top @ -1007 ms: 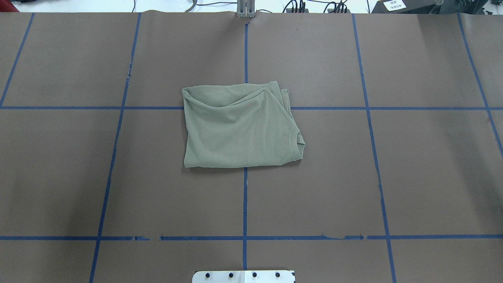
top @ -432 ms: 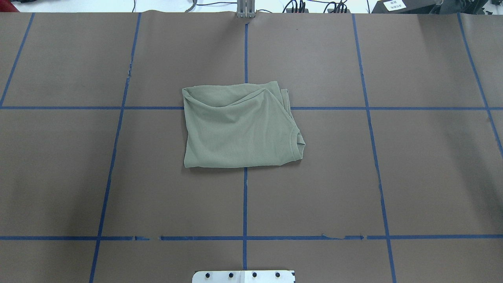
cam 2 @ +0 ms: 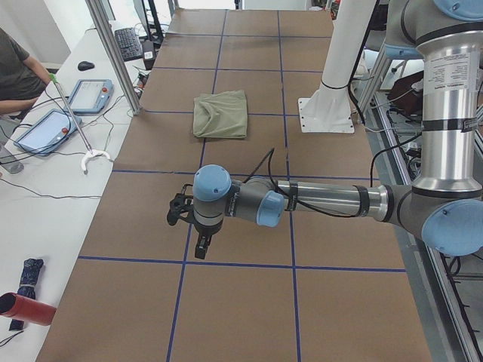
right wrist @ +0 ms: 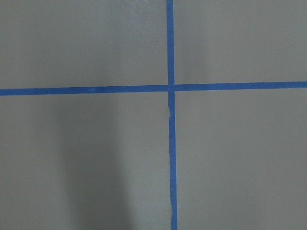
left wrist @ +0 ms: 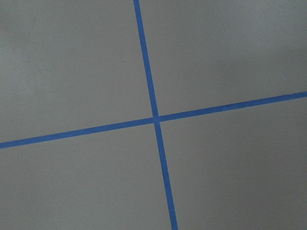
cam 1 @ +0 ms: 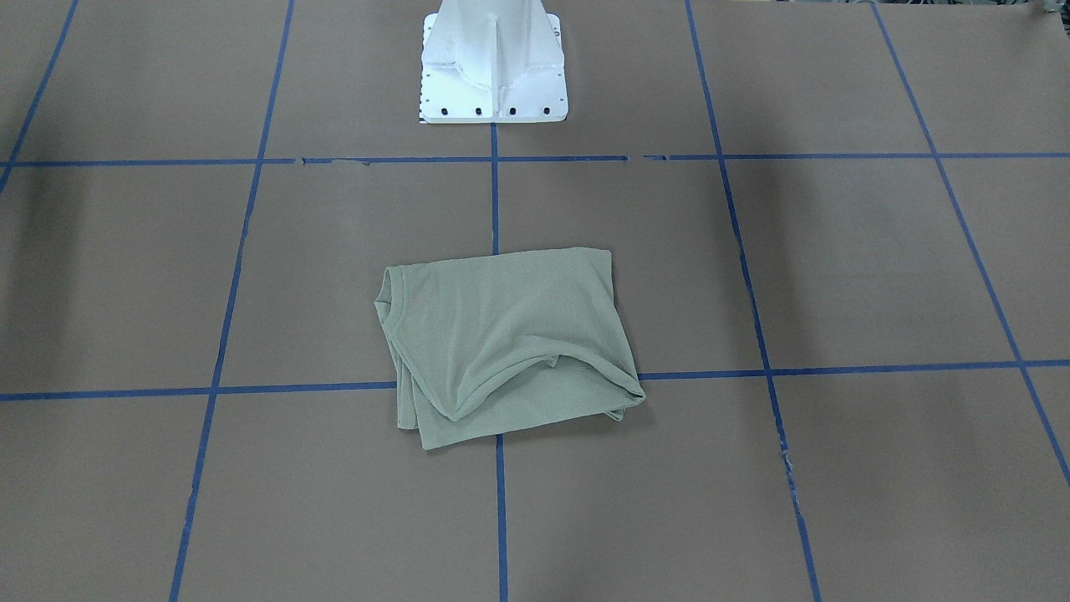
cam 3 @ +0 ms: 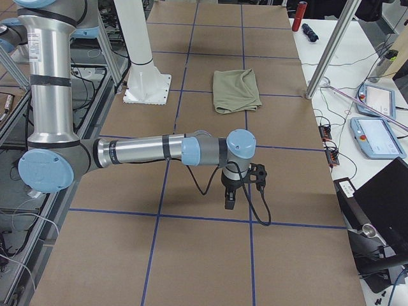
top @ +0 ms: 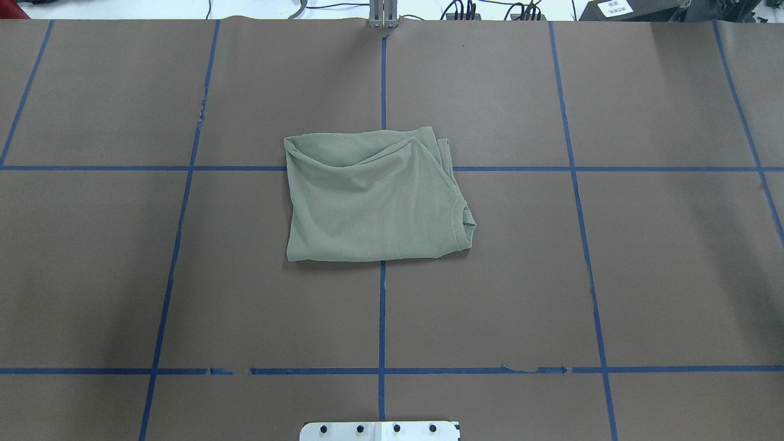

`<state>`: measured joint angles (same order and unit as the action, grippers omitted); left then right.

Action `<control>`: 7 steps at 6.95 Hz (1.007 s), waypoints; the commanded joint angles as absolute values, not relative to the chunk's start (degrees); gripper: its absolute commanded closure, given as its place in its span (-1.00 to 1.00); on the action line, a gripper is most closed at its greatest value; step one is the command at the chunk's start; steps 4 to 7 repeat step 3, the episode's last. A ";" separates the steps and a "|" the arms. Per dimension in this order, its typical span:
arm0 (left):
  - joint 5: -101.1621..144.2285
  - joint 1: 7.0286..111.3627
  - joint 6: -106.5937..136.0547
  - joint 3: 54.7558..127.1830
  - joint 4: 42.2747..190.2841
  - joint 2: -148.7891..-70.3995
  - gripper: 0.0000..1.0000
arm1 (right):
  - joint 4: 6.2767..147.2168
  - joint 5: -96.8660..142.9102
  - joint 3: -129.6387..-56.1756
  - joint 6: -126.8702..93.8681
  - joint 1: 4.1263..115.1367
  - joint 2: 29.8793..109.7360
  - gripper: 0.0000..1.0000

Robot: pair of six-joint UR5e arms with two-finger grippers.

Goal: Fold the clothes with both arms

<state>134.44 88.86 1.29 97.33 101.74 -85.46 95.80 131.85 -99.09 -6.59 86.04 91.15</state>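
Shirt (top: 373, 202): 1 sage-green knit garment, folded into a rough rectangle and lying flat on the brown table (top: 643, 275). I read it as sitting over the crossing of the centre tape line and 1 cross line of the blue tape grid (top: 381, 318). The round collar shows at the corner on the robot's right, toward the white pedestal base (top: 380, 430). A loose fold sags along the far edge.

Left arm (cam 2: 324, 200): forearm stretched low and level over the table. The left gripper (cam 2: 202, 247) points down above bare paper, close to a tape line and well apart from the shirt. Its wrist camera shows only 2 tape lines crossing.

Right arm (cam 3: 140, 150): same low, level pose at the opposite end of the table. The right gripper (cam 3: 229, 199) points down, also well apart from the shirt. Its wrist camera likewise shows 1 tape crossing and a soft shadow.

Fingers: I see both grippers only in the 2 side views, so I cannot tell whether either pair is spread or pressed together. Nothing hangs from them.

Surroundings: a person (cam 2: 11, 68) sits at the white side bench, with 2 handheld control tablets (cam 2: 90, 94) and cables beside them.
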 commanded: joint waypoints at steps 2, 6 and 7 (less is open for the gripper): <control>134.47 88.86 1.32 97.64 101.78 -85.52 -1.00 | 95.80 131.92 -99.40 -6.68 86.04 91.14 -1.00; 134.47 88.86 1.41 97.91 101.78 -85.52 -1.00 | 95.80 132.01 -99.49 -6.68 86.04 91.14 -1.00; 134.47 88.86 1.41 97.91 101.78 -85.52 -1.00 | 95.80 132.01 -99.49 -6.68 86.04 91.14 -1.00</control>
